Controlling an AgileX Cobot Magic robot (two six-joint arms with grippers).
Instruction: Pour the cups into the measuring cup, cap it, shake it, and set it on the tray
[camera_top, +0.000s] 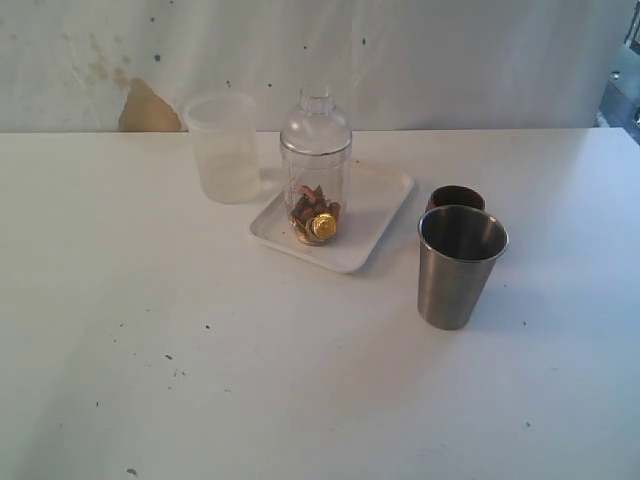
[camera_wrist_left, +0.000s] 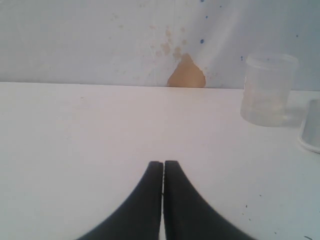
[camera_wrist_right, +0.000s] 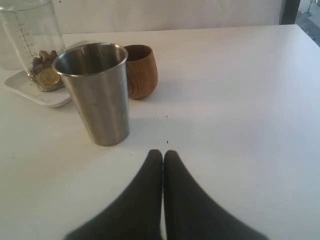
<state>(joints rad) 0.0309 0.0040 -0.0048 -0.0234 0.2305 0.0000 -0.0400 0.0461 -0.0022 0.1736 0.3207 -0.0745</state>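
clear capped measuring cup (camera_top: 315, 175) standing on the flat white tray (camera_top: 382, 198)
we see left gripper (camera_wrist_left: 163, 163) and right gripper (camera_wrist_right: 163, 152) pinched together, empty

Exterior looks down; low right wrist shares the steel tumbler (camera_top: 460, 270)

Capped measuring cup (camera_top: 315, 170) stands on tray (camera_top: 375, 215).

The left gripper (camera_wrist_left: 163, 162) ends in two smooth matte black fingers (camera_wrist_left: 142, 205), each broad at the base and sweeping in a curve to a narrow rounded tip. The right gripper (camera_wrist_right: 163, 151) has the same dark charcoal, horn-shaped, tapering pair.
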